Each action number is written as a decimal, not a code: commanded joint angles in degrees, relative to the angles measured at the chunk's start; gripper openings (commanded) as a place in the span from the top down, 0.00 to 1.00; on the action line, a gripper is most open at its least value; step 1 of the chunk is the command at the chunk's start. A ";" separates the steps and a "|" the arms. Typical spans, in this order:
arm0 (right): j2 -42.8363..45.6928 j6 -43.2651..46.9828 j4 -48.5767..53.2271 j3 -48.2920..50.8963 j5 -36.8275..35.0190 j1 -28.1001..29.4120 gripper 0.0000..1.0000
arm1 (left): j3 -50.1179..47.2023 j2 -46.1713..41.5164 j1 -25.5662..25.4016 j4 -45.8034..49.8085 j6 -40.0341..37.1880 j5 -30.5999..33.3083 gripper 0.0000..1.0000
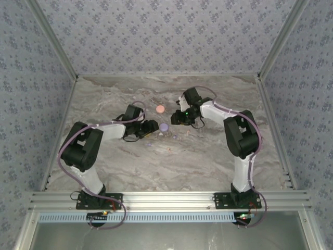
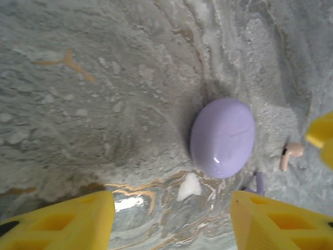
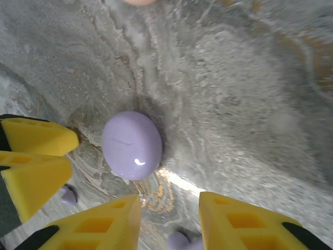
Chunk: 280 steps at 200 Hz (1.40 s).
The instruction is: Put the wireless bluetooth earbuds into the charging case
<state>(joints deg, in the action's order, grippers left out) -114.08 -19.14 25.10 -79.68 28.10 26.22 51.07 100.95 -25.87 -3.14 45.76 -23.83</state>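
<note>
Now both the left gripper [image 2: 171, 200] and right gripper [image 3: 170, 200] gape empty, the shut lilac case [image 2: 222, 138] just ahead of each, pink earbud [image 2: 290, 153] and lilac earbud [image 2: 259, 183] beside it; best to pin the case before prising it open.

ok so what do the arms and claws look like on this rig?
The left arm and right arm: white links, black joint housings, black bases on an aluminium rail, a lilac cable looped along each. The left claw and right claw have bright yellow wedge-shaped fingers with moulded cut-out pockets. A green light glows near the right wrist.
</note>
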 commanded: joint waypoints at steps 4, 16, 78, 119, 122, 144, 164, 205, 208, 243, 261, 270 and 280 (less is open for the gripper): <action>-2.31 -2.47 -1.74 -2.18 4.66 1.03 0.63 | 0.38 1.76 -0.23 -5.66 3.10 -2.97 0.43; -3.04 -3.45 -2.52 -2.41 5.27 1.12 0.63 | 0.76 2.38 -0.32 -5.33 3.38 -2.42 0.45; -6.10 -5.62 -4.27 -3.38 8.03 1.14 0.67 | 3.37 4.78 -1.89 -2.63 3.10 -1.53 0.50; -7.28 -6.40 -4.93 -3.66 8.41 1.18 0.69 | 5.08 5.98 -2.75 -0.73 2.63 -0.66 0.53; -7.36 -6.48 -5.05 -3.64 8.44 1.14 0.69 | 5.14 5.99 -2.74 -0.61 2.59 -0.61 0.53; -7.64 -6.64 -5.33 -3.64 8.55 1.08 0.70 | 5.51 6.30 -2.70 -0.35 2.35 -0.53 0.55; -7.89 -6.88 -5.42 -3.55 8.55 1.05 0.72 | 5.83 6.67 -2.74 0.06 2.23 -0.42 0.55; -8.44 -7.15 -5.72 -2.97 8.34 1.00 0.75 | 5.80 8.08 -2.70 -1.90 3.17 -1.52 0.55; -8.44 -7.28 -5.84 -2.89 8.37 0.99 0.76 | 5.80 8.15 -2.71 -2.06 3.27 -1.56 0.55; -8.44 -7.84 -6.57 -1.98 8.29 0.68 0.78 | 5.85 9.00 -2.76 -3.61 3.82 -2.63 0.56; -8.53 -7.93 -6.74 -1.78 8.29 0.58 0.79 | 5.88 9.09 -2.73 -4.02 3.89 -2.80 0.56; -8.70 -8.02 -6.74 -1.71 8.25 0.55 0.79 | 5.86 9.09 -2.75 -4.14 3.91 -2.90 0.56; -8.85 -8.14 -6.74 -1.76 8.29 0.39 0.80 | 5.81 9.09 -2.71 -4.27 4.01 -2.96 0.56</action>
<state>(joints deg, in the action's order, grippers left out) -121.32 -26.22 18.50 -81.67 35.42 27.05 56.23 107.79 -28.25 -6.72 49.34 -26.22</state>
